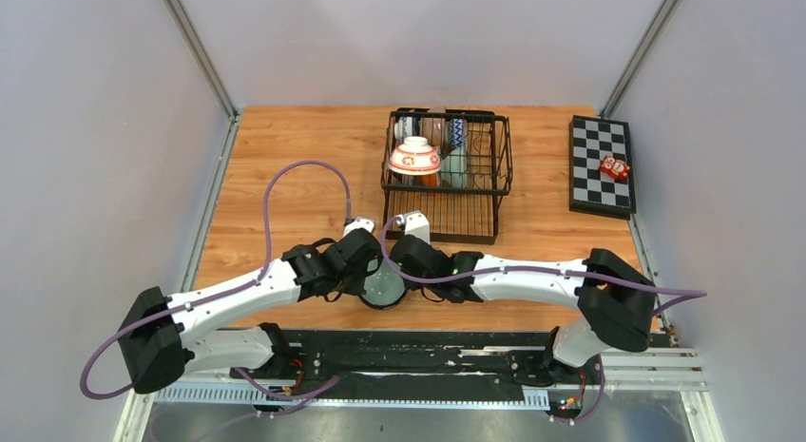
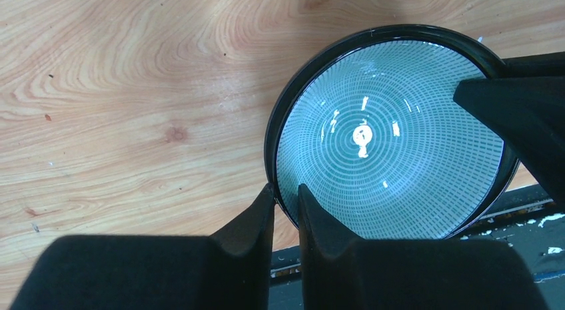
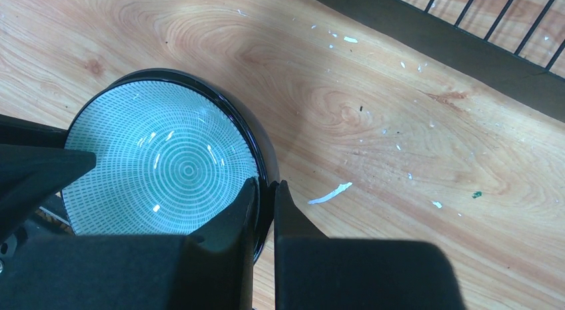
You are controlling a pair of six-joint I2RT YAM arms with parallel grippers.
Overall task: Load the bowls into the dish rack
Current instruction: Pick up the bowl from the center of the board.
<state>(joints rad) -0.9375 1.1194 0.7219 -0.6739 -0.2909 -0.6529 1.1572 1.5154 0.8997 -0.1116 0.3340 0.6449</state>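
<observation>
Counted 2 pincers, 1 dish rack (image 1: 456,219), 1 checkered board (image 1: 591,185), 1 bowl outside the rack and roughly 5 inside, packed too close for a sure count

Found the left pincer (image 2: 285,193) pinching the rim of the teal bowl (image 2: 390,140), 1 finger inside and 1 outside. Found the right pincer (image 3: 264,187) clamped on the opposite rim in the same way

Noted that bowl as glossy black outside and pale teal inside, with concentric rings of tiny dashes. Saw it between both pincers, over the near edge of the wooden table (image 1: 285,157); could not tell whether lifted or resting

Just beyond the pincers, in the rack's raised basket, spotted a red-patterned bowl (image 1: 414,157), a blue-and-white bowl (image 1: 407,126) and a pale green bowl (image 1: 454,166) among the rest. Far beyond the right pincer, on the board, saw 1 small red object (image 1: 614,166)
</observation>
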